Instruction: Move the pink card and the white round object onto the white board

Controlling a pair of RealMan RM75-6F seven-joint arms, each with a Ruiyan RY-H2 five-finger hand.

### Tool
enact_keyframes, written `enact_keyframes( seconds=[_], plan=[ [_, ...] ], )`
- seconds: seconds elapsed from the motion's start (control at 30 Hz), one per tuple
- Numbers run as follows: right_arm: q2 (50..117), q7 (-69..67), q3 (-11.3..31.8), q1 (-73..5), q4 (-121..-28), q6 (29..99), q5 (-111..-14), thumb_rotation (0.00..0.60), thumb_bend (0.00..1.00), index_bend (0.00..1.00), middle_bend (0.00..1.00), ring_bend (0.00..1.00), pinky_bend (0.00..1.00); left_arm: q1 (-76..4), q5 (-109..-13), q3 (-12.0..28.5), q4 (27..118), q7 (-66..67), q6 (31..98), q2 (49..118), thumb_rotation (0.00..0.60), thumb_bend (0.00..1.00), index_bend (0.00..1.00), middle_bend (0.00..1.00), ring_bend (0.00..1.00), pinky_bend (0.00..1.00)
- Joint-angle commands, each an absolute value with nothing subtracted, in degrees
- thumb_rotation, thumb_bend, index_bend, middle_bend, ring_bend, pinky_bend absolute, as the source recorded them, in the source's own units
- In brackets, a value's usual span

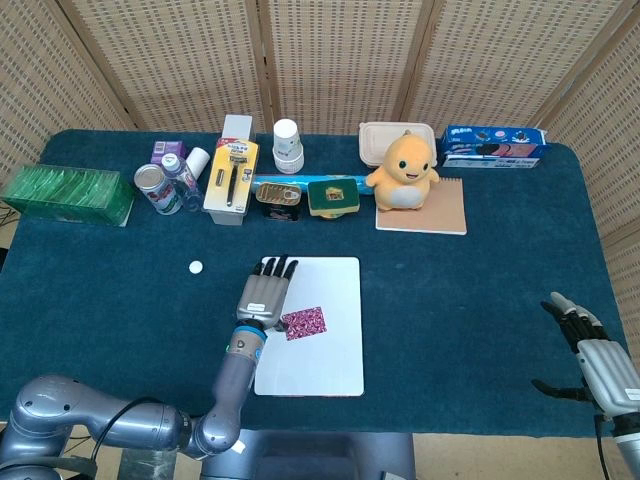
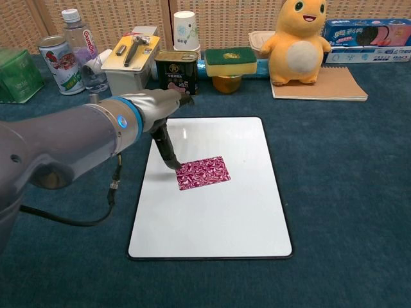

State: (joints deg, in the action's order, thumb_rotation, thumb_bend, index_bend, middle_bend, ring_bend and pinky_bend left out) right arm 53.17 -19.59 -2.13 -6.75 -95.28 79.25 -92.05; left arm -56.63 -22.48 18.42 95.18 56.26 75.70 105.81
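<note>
The pink patterned card [image 1: 304, 323] [image 2: 203, 173] lies flat on the white board [image 1: 330, 280] [image 2: 218, 218], left of its middle. My left hand [image 1: 263, 295] [image 2: 160, 109] hovers over the board's left edge with its fingers stretched out and holds nothing; one fingertip [image 2: 173, 163] points down right beside the card's left corner. The small white round object [image 1: 195, 267] sits on the blue cloth to the left of the board and left of that hand. Off at the table's near right corner, my right hand [image 1: 600, 365] stays open and empty.
Along the back stand a green box [image 1: 68, 193], a can [image 1: 155, 188], a bottle [image 2: 82, 48], a razor box [image 1: 230, 180], a paper cup [image 1: 288, 146], a tin [image 2: 176, 72], a sponge [image 2: 230, 62], a yellow plush [image 1: 404, 172] on a notebook, and a cookie box [image 1: 492, 146].
</note>
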Motion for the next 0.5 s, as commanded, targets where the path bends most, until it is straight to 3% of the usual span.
enact_keyframes(
  seconds=[0.03, 0.27, 0.5],
  plan=[
    [53.19, -19.5, -2.16, -6.78, -95.34, 79.17, -92.08, 0.6, 0.0, 0.01, 0.0, 0.0, 0.0, -53.36, -24.55, 16.35, 97.98, 54.65, 77.71, 100.68, 0.6, 0.11, 0.0, 0.0, 0.0, 0.09],
    [53.4, -18.6, -2.32, -6.83, -95.67, 78.91, -92.25, 0.6, 0.0, 0.01, 0.0, 0.0, 0.0, -47.31, -24.35, 14.61, 99.04, 49.26, 75.56, 90.61, 0.6, 0.11, 0.0, 0.0, 0.0, 0.09],
    [53.72, -17.61, -2.38, -6.95, -95.92, 78.46, -92.12, 0.6, 0.0, 0.01, 0.0, 0.0, 0.0, -44.32, -22.92, 14.28, 96.2, 44.09, 69.88, 85.7, 0.6, 0.11, 0.14, 0.0, 0.0, 0.09]
  ],
)
